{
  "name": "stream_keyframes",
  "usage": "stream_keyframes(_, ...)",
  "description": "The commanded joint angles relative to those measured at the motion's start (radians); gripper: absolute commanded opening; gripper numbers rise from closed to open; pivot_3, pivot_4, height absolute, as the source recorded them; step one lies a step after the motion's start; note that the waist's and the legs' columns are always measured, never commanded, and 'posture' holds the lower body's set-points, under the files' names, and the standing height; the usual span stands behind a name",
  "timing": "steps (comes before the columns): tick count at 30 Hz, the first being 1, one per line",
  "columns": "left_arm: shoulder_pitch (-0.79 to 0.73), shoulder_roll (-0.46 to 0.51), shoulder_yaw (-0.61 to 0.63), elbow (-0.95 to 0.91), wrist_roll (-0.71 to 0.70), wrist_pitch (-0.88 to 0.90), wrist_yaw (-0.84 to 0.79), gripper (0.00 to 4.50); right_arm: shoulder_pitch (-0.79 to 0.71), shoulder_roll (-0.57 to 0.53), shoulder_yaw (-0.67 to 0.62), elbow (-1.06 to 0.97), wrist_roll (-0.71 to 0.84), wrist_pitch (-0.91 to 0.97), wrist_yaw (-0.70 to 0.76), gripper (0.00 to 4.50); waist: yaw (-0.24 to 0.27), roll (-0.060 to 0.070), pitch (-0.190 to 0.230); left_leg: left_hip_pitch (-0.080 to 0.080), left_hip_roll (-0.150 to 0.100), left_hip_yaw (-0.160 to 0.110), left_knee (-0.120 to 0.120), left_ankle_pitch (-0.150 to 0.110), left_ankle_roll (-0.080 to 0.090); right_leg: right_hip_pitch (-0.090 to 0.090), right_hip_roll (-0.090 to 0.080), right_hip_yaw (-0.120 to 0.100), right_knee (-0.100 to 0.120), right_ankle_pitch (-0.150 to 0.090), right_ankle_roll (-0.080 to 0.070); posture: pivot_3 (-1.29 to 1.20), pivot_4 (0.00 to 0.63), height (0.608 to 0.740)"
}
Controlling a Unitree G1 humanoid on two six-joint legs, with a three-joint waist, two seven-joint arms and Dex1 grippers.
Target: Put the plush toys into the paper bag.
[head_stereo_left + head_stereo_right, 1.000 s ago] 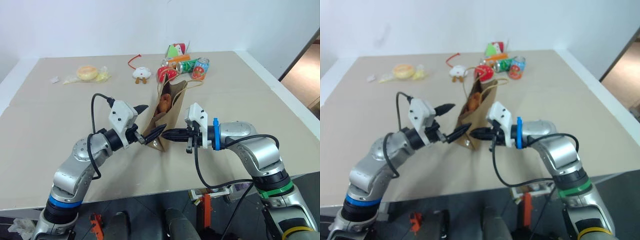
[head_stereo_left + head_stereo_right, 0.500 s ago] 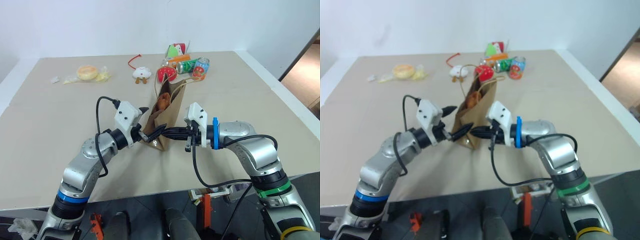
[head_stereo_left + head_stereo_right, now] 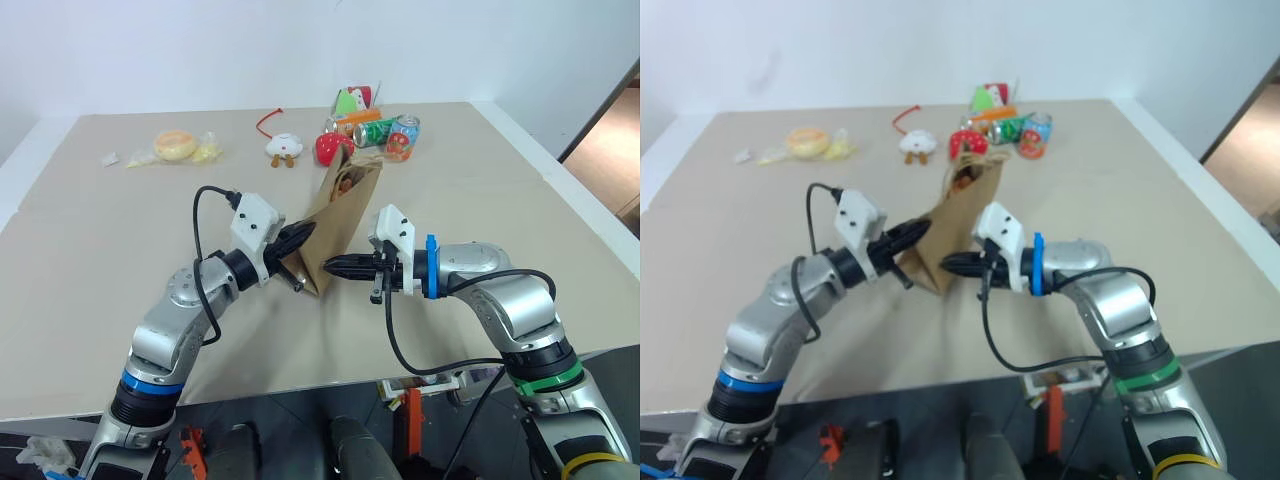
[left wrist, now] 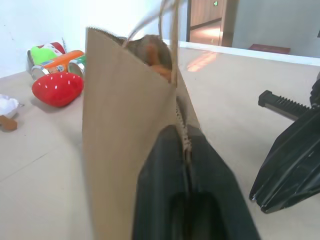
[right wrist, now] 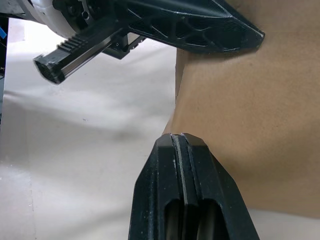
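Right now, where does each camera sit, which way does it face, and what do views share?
Left eye view: head, facing forward-down over the table; both arms show.
Right eye view: beside it, same scene and arms.
Left wrist view: along its shut jaws, pinching the paper bag.
Right wrist view: along its shut jaws, at the bag's side.
All share the bag.
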Motion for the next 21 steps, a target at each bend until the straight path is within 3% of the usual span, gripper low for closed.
stream_keyframes(1,-0.027,0.041,0.011,-0.005,0.03,-0.075,-0.049,0.06,-0.023,-0.005,-0.064,-0.018,0.001,-0.044,-0.021,0.0,0.0,0.0,0.0,0.0,0.0,0.0,0.0,0.0,0.0,0.0,0.0,0.0,0.0,0.0,0.0,0.0,0.15,0.74)
stream_keyframes(5,-0.018,0.091,0.035,0.016,0.023,-0.134,-0.127,0.0,-0.061,-0.063,-0.153,0.015,0.052,-0.049,0.028,1.09,0.0,0.0,0.0,0.0,0.0,0.0,0.0,0.0,0.0,0.0,0.0,0.0,0.0,0.0,0.0,0.0,0.15,0.74)
stream_keyframes(13,-0.06,0.226,0.143,0.117,-0.137,-0.232,-0.452,0.0,-0.207,-0.239,-0.338,0.173,0.225,-0.018,0.28,4.15,-0.001,0.0,0.0,0.0,0.0,0.0,-0.001,0.0,0.0,-0.001,0.0,0.0,0.0,0.0,0.0,0.0,0.15,0.74)
stream_keyframes(14,-0.068,0.241,0.15,0.131,-0.152,-0.233,-0.489,0.0,-0.22,-0.256,-0.343,0.196,0.224,-0.03,0.305,4.33,0.0,0.0,0.0,0.0,0.0,0.0,-0.001,0.0,0.0,-0.001,0.0,0.0,0.0,0.0,0.0,0.0,0.15,0.74)
stream_keyframes(21,-0.105,0.341,0.116,0.209,-0.164,-0.301,-0.737,0.0,-0.301,-0.334,-0.332,0.302,0.222,-0.062,0.428,4.33,-0.002,0.001,0.001,0.0,0.0,0.001,-0.002,-0.001,0.001,-0.002,-0.001,0.0,-0.001,-0.001,-0.001,0.0,0.15,0.74)
